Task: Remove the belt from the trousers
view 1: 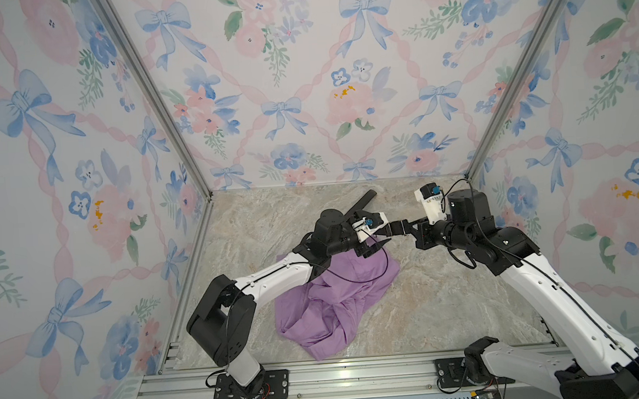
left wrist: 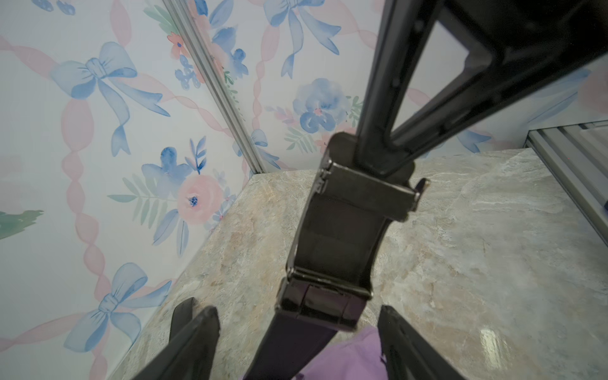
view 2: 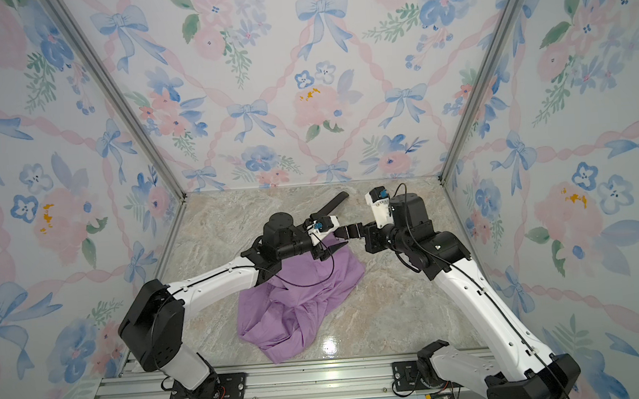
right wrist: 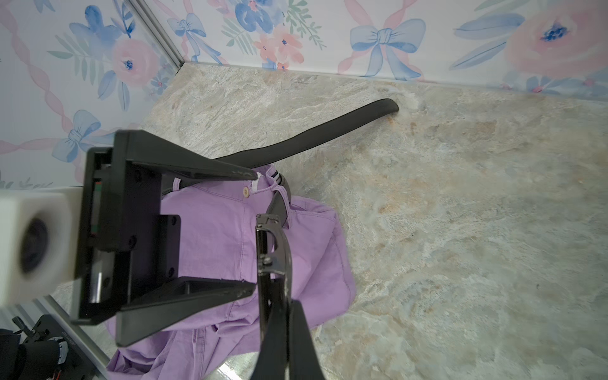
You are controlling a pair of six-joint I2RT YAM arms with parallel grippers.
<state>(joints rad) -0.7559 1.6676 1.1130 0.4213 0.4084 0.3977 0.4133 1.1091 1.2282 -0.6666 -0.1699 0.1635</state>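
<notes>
- Floral wallpaper (view 1: 282, 76) with blue bows covers the three walls around a marbled tabletop (view 1: 451, 295).
- Lilac trousers (view 1: 336, 303) lie crumpled on the tabletop, nearer the left arm's side, with the waistband at the far end of the heap.
- A small button (right wrist: 245, 191) and a strip of striped lining (right wrist: 277, 177) show at that waistband.
- The black belt (right wrist: 329, 131) runs through a loop at the waistband.
- Its tapered tip lies flat on the tabletop and points toward the back wall.
- Seen in both top views, that tip sticks out from behind the left wrist.
- The belt's other end carries a dark metal buckle (left wrist: 342, 237), which is raised off the fabric, above the waistband.
- The right fingers (right wrist: 297, 329) are pressed together on the buckle and hold it up.
- The left fingers (left wrist: 194, 342) stand wide apart.
- From the left wrist view the strap and buckle pass between them, with a gap showing on each side.
- The two arms meet above the far end of the trousers, with their fingers pointing at each other.
- A thin black cable (view 1: 369, 278) from the left wrist droops across the lilac fabric.
</notes>
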